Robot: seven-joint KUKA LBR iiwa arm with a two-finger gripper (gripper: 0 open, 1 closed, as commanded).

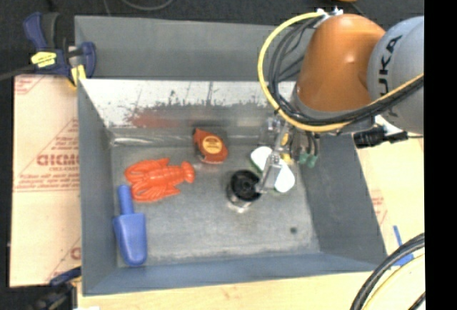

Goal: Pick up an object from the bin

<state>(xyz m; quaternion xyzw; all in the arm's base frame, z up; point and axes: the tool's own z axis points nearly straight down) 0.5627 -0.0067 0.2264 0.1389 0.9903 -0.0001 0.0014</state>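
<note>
White plastic piece [261, 158] with two rounded lobes, lying flat, just right of frame centre, partly hidden.

White object [285, 182] partly behind the tool [268, 183], its shape unclear.

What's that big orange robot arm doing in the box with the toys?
The robot arm is reaching into the grey bin to pick something up. Its gripper is down low, right of the middle, next to a round black thing and a white thing. I can't tell if it has grabbed either one. The orange toy lobster, the blue scoop and the small orange case lie further left.
</note>
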